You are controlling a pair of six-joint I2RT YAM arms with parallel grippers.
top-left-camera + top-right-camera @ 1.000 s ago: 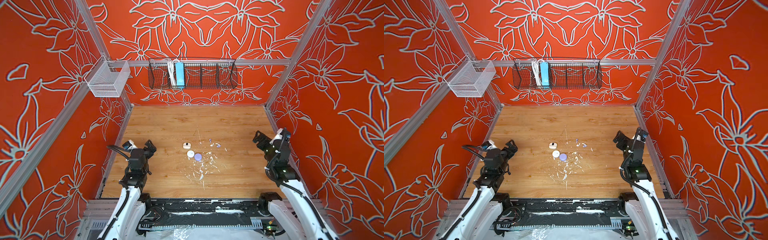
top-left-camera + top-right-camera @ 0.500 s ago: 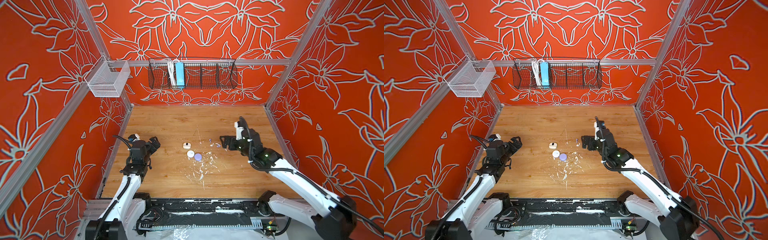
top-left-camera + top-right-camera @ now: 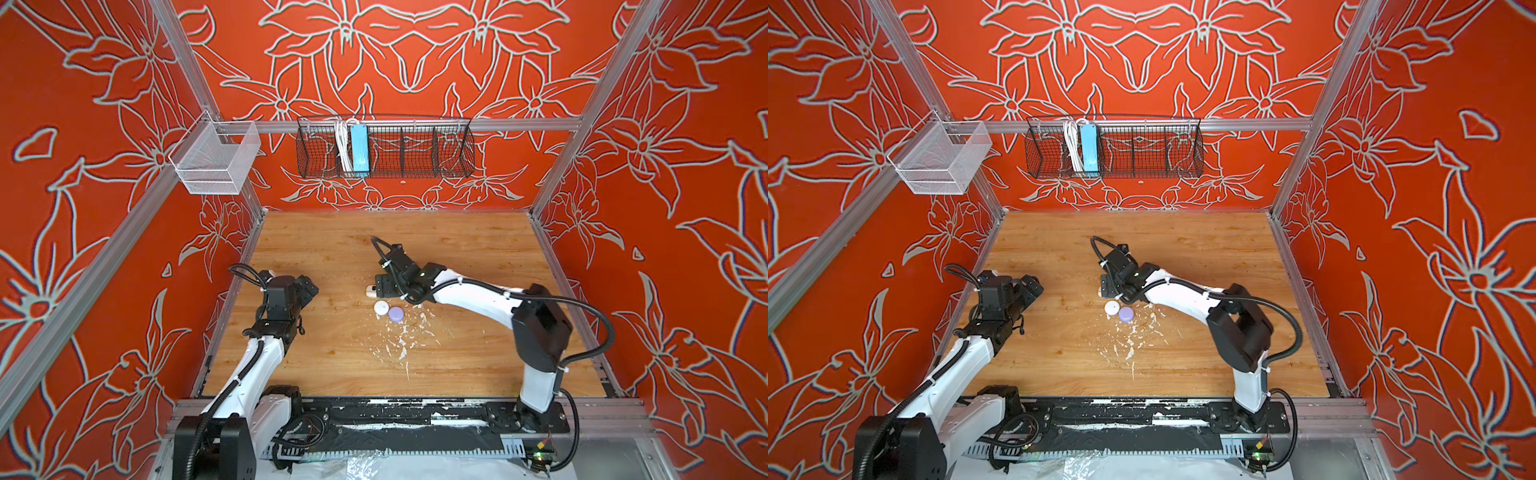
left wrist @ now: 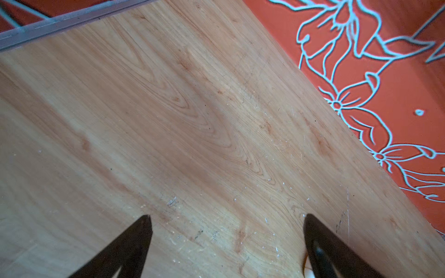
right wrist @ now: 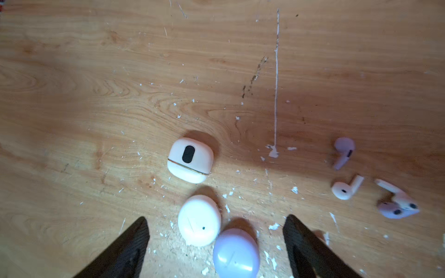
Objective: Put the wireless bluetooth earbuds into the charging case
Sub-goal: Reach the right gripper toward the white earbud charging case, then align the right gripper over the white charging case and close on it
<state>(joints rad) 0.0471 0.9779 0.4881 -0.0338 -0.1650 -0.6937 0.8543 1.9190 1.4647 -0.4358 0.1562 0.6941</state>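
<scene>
This is a robotics lab test cell: aluminium rails (image 3: 415, 124) frame orange flower-print walls (image 3: 415, 50) around a scuffed wooden tabletop (image 3: 332, 357). A left arm (image 3: 262, 361) and a right arm (image 3: 469, 297) stand on a black base (image 3: 374, 419) at its front edge. A wire basket (image 3: 415, 153) hangs on the back rail.

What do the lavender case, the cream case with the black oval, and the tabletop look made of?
Lavender case: likely smooth plastic, glossy; bright highlights on its dome.
Cream case: probably satin plastic, softer sheen, thin metallic-looking seam.
Tabletop: wood-grain, wood or laminate, cannot tell; scratched, flecked white.
</scene>
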